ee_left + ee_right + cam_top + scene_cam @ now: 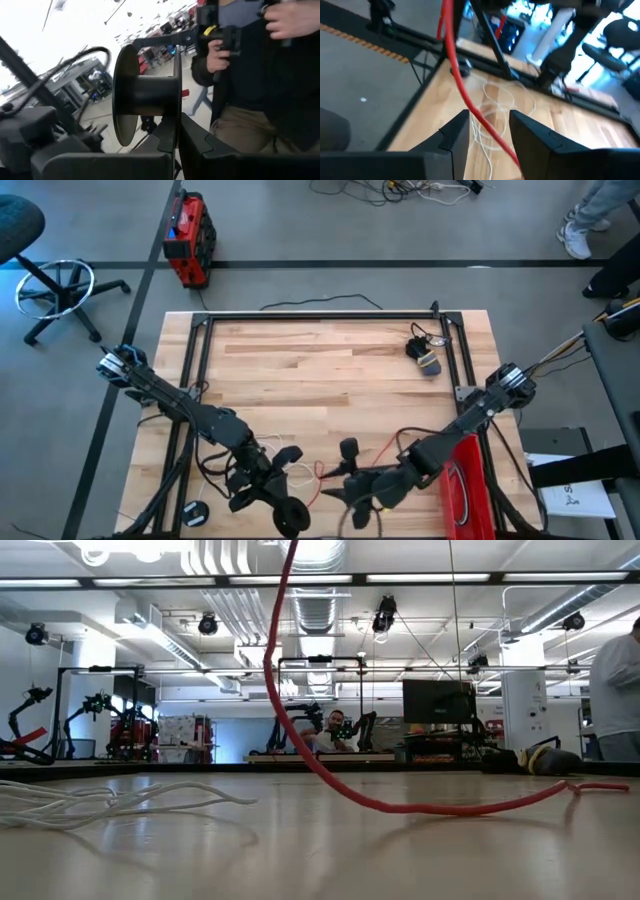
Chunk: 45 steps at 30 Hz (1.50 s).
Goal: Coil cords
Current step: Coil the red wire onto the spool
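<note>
My left gripper [272, 492], near the table's front edge, is shut on a black spool [145, 95], which also shows from above [291, 518]. To its right, my right gripper [487, 135] is open. The red cord [451, 55] runs between its fingers; whether it touches them I cannot tell. From high up, the red cord drops in a curve and trails along the tabletop [440, 808]. A white cord [100, 802] lies in loose loops on the wood, also seen past the right fingers [507, 100]. A black cord [425, 352] lies bundled at the far right. My left gripper pinches one flange of the spool near its rim [175, 122] between its two fingers [162, 137], one finger on each face of the disc. The spool is lifted clear of the table.
Black frame rails [320, 317] run around the wooden top. A red case [465, 485] lies at the table's right front. On the floor beyond stand a red box [187, 238] and an office chair [50, 280]. A person [260, 75] stands close to the table.
</note>
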### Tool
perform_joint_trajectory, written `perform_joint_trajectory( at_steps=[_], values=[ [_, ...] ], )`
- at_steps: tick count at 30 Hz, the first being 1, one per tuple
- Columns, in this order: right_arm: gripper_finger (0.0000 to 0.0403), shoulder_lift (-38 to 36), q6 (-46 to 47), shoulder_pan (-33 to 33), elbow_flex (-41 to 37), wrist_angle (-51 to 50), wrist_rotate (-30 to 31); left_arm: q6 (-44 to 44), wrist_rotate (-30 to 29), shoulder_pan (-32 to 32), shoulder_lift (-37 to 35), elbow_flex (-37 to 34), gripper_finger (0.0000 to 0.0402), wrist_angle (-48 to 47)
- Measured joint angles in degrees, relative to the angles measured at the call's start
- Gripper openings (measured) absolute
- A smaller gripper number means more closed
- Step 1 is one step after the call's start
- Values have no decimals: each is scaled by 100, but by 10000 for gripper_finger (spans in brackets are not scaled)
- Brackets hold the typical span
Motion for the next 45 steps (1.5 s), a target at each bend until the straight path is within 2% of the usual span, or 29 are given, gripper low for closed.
perform_joint_trajectory(
  at_steps=[10, 12, 16, 18, 20, 25, 29, 35, 39, 45],
  values=[
    [104, 43, 155, -196, -10, -433, -149, -6, -537, 0, -31, -1, 0, 46],
    [85, 27, 182, -199, -10, -602, -96, -12, -540, 0, -31, 0, 0, 31],
    [19, -60, -44, -248, 34, -636, -9, -15, -302, -7, -9, 1, 0, -187],
    [10, -94, -246, -282, 178, -630, -11, -30, -151, 1, 69, 1, 0, -377],
    [13, -109, -300, -306, 401, -720, -44, -32, -57, 14, 170, 1, 0, -419],
    [5, -117, -235, -373, 972, -1248, -708, -297, -49, 146, 297, 1, 0, -435],
    [5, -117, 80, -447, 1265, -1799, -728, -788, -55, 328, 380, 1, 0, -384],
    [10, -117, 564, -462, 1286, -2640, -728, -818, -66, 379, 345, 20, 0, -254],
    [31, -117, 616, -313, 1284, -2999, -728, -745, -66, 316, 189, 20, 0, -226],
    [89, -117, 754, -133, 1568, -3467, -743, -200, -39, 297, -206, 23, 0, -104]
  ],
)
